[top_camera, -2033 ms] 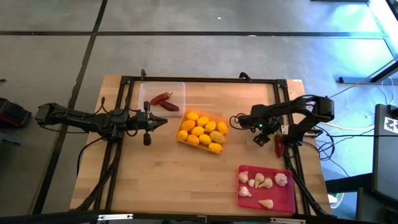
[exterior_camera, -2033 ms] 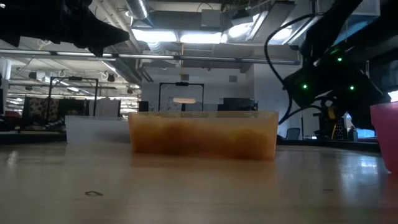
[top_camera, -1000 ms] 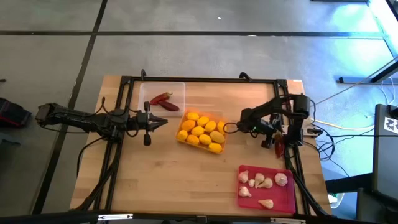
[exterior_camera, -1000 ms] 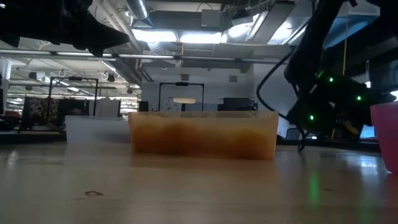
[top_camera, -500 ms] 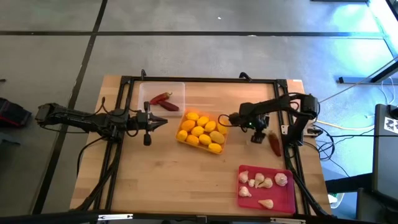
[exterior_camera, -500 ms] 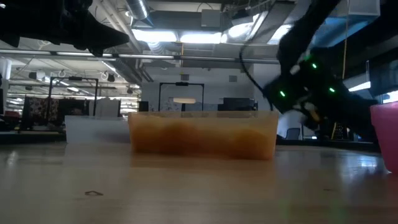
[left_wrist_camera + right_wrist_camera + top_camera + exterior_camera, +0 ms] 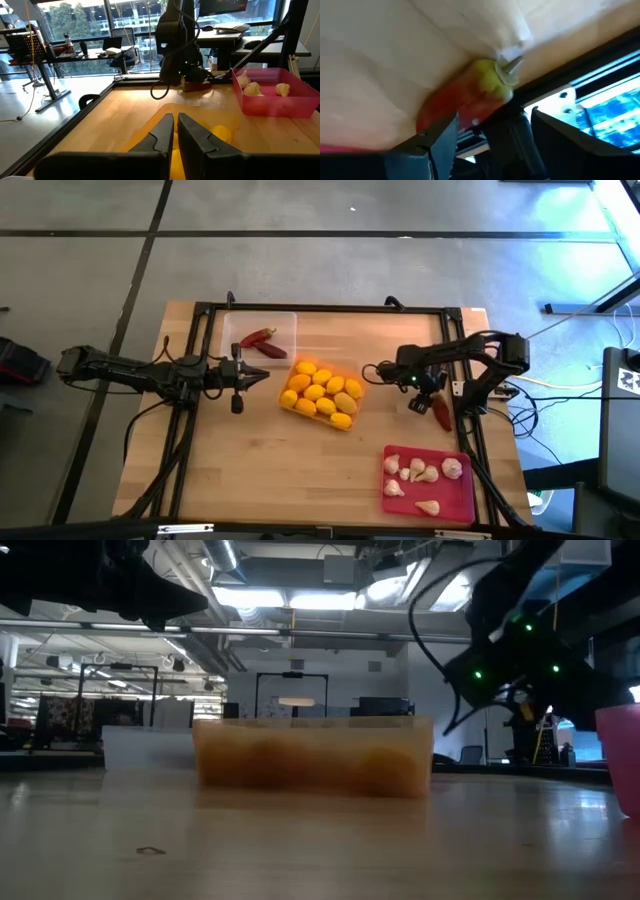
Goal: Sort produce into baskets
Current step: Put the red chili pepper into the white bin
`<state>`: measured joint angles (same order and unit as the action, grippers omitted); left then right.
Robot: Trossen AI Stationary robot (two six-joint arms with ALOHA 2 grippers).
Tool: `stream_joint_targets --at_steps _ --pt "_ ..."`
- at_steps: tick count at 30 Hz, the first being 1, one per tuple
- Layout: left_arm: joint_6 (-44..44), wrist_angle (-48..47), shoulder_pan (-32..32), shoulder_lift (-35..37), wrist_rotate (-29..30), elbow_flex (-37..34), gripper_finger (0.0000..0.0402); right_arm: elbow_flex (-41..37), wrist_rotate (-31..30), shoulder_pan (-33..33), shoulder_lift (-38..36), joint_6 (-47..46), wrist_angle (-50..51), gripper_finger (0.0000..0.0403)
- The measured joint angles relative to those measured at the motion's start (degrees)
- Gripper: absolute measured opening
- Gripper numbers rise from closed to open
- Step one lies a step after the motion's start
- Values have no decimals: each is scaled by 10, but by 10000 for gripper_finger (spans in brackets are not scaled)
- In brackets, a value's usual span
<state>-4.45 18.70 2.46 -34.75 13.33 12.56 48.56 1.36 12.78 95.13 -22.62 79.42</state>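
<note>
Pepper [image 7: 441,413] lies loose on the table at right of centre in my high view, just beside the right gripper [image 7: 421,401], jaws spread and empty. Left gripper [image 7: 236,386], clenched on nothing, waits left of the orange tray [image 7: 324,393]. Right wrist view: pepper [image 7: 462,100] against the frame rail, light, waxy, slippery; I'd pinch mid-body, not the stem.

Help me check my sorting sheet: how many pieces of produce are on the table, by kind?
lemons: 11, as well as the packed pile can be counted
garlic bulbs: 7
chili peppers: 3
Total: 21
</note>
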Motion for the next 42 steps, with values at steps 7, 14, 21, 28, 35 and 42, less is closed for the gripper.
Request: stream_joint_targets --at_steps 7,14,21,28,35,42 --pt "-2 0 0 0 8 0 21 -46 43 0 0 -50 -60 241" --pt "-2 0 0 0 20 0 21 -73 58 0 0 -87 -94 241" --pt "-2 -2 0 0 22 0 21 -99 85 0 -2 -89 -140 241" --pt "-4 -2 0 0 22 0 21 -95 78 0 -1 -86 -146 175" --pt "-2 -1 0 0 22 0 21 -70 63 0 -2 -68 -141 76" --pt "-1 -1 0 0 22 0 21 8 12 0 -52 -54 -104 96"
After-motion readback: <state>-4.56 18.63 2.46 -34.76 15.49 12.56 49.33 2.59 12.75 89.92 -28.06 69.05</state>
